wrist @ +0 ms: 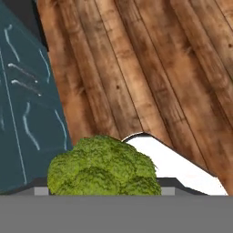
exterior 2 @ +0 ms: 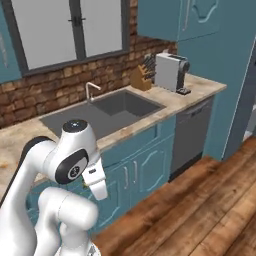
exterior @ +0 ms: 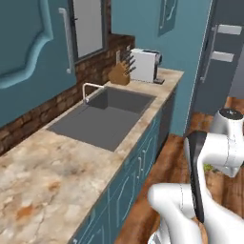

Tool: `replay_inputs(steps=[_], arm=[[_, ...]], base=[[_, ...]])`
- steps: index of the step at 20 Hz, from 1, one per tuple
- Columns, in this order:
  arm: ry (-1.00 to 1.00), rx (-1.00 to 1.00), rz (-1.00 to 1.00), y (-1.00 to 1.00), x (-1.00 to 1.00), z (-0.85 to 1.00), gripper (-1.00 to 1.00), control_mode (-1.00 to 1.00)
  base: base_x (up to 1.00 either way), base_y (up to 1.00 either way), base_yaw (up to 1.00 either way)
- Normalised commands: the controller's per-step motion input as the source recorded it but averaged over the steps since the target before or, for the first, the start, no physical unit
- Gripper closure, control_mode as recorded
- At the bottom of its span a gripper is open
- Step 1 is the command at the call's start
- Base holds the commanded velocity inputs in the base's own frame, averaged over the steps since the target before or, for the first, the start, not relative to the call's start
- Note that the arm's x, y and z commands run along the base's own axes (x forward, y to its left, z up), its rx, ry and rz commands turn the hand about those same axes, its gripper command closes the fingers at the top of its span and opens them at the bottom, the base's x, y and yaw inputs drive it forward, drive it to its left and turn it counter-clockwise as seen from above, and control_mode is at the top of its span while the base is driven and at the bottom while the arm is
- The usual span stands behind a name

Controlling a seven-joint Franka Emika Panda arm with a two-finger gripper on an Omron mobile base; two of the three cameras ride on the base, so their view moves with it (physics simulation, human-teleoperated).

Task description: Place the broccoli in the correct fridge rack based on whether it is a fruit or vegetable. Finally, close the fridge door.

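Wooden floorboards [wrist: 150,68] ran beside the teal base cabinets [exterior 2: 135,172], under a marble counter [exterior: 52,176] with a grey sink [exterior: 107,116], a knife block [exterior: 120,74] and a white coffee machine [exterior: 145,64]. At the far right of the left base view, part of the fridge door [exterior: 214,81] stood with white shelf boards on its inner side. The broccoli [wrist: 104,168] sat right at the gripper [wrist: 104,191] in the hand view, its green crown between the fingertips; the jaws appeared to be partly closed round it, carried low over the floor. A speck of green also showed behind the arm in the left base view. The carrying step seemed in hand: next, the base would have to bring the arm round to the fridge and lift the floret to the vegetable rack. Which rack that was could not be told, and the fridge interior was cut off.
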Motion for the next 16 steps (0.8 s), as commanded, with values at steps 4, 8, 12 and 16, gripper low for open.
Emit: replay_inputs(steps=[4,8,12,16], arm=[[0.0,0.0,0.0,0.0,0.0,0.0,1.0,1.0],[0.0,0.0,0.0,0.0,0.0,0.0,1.0,1.0],[0.0,0.0,0.0,0.0,0.0,0.0,1.0,1.0],[0.0,0.0,0.0,0.0,0.0,0.0,1.0,1.0]], base=[[0.17,-0.75,-0.66],[0.85,-0.84,-0.42],[1.0,-0.92,-0.28],[1.0,-0.94,-0.25]])
